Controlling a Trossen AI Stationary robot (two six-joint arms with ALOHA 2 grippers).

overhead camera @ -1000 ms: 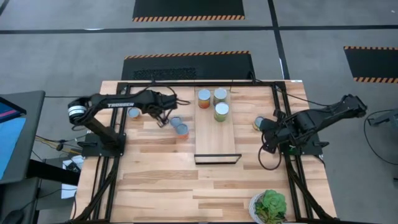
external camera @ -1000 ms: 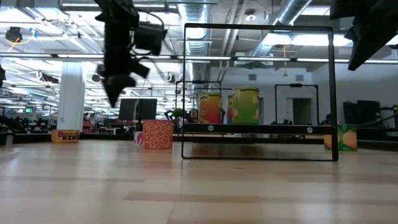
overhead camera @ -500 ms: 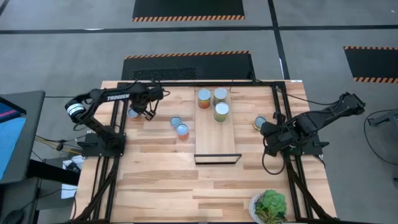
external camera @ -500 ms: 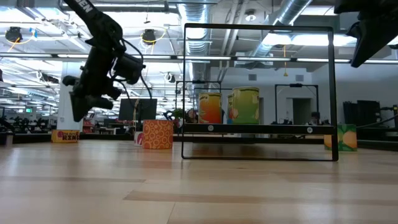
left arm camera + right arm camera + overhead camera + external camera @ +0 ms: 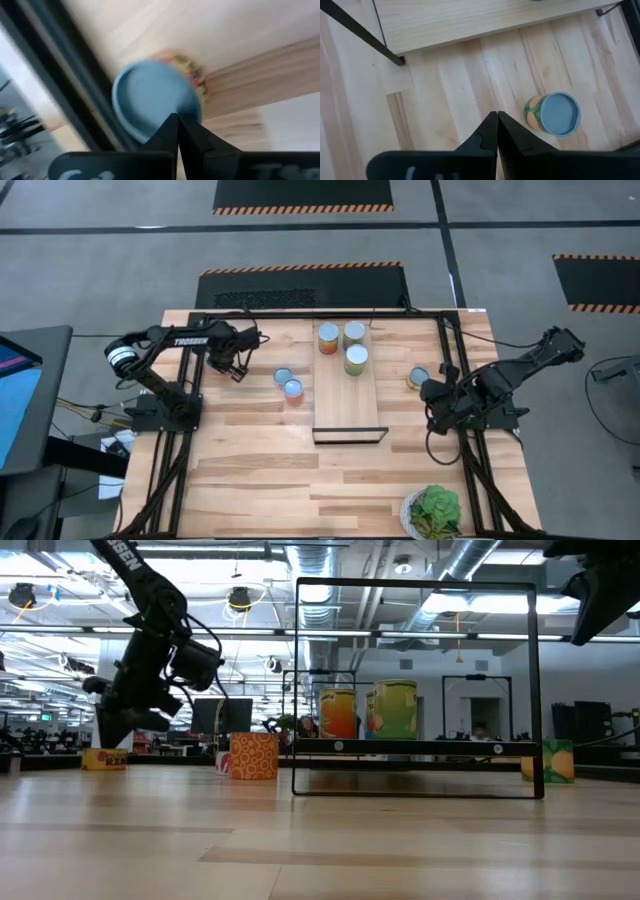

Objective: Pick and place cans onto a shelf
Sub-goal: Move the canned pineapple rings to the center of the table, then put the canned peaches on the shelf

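Observation:
The pale-wood shelf (image 5: 345, 402) lies mid-table with three cans (image 5: 355, 359) standing on its far end. Two cans (image 5: 288, 383) stand on the table left of it, and a green can (image 5: 418, 378) stands to its right. My left gripper (image 5: 228, 366) is shut and tipped down over an orange-labelled can (image 5: 155, 102) near the left frame rail. That can is hidden in the high view and shows in the low view (image 5: 104, 758). My right gripper (image 5: 496, 119) is shut and empty, raised beside the green can (image 5: 555, 114). My left gripper's shut fingertips (image 5: 176, 122) stand over the silver top (image 5: 150, 100) of the orange-labelled can, slanting down from the table's right. I cannot tell whether they touch it. The can stands upright on the table.
A leafy plant (image 5: 433, 512) sits at the near right edge. Black frame rails (image 5: 190, 380) run along both sides of the table. The shelf's black bracket (image 5: 415, 748) rises above the table at its near end. Bare planks lie between the shelf and the near edge.
My left gripper has gone from above the two cans left of the shelf toward the table's left edge, and has come down and tipped over the orange-labelled can by the left rail. The cans have stayed where they were.

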